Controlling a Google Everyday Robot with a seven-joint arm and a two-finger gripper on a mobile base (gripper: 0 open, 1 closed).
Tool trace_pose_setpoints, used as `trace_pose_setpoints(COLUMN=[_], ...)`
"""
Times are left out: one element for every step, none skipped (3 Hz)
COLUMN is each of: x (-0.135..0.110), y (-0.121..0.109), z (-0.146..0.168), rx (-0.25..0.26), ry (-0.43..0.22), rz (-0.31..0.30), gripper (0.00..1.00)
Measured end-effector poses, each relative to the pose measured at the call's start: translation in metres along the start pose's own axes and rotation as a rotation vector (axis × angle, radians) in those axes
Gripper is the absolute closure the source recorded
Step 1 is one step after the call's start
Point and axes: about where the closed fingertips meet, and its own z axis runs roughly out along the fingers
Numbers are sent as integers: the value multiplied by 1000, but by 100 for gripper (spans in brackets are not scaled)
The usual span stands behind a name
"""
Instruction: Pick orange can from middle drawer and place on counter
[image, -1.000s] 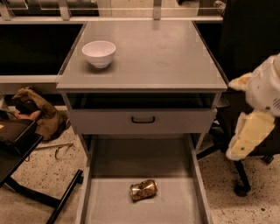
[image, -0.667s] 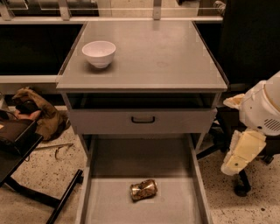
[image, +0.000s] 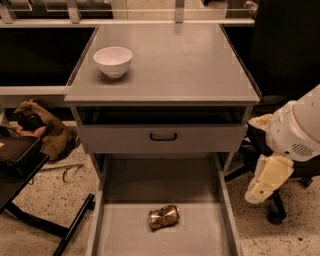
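Observation:
The orange can (image: 164, 217), dented and shiny orange-gold, lies on its side on the floor of the open middle drawer (image: 200, 185), near the drawer's front. The counter (image: 185, 65) is the flat grey top of the cabinet above it. My gripper (image: 261, 186) hangs at the right edge of the view, beside the drawer's right wall and well to the right of the can, a little higher than it. It holds nothing that I can see.
A white bowl (image: 113, 61) stands on the counter's left side. A shallower drawer front with a black handle (image: 163, 136) is closed above the open drawer. A black stand (image: 55, 227) and a brown cloth (image: 42, 130) lie on the floor at left, and a chair base (image: 275, 215) at right.
My arm and gripper have moved down and slightly left along the cabinet's right side. The can, bowl and drawer have not moved.

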Motion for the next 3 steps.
trace_pose_setpoints(x=[-6,-12,-28], y=[10,29,42], z=[64,144,213], rx=[-26,-52,-80], ry=[-9,-2,-37], rz=[-23,-50,-61], gripper=[0,0,0])
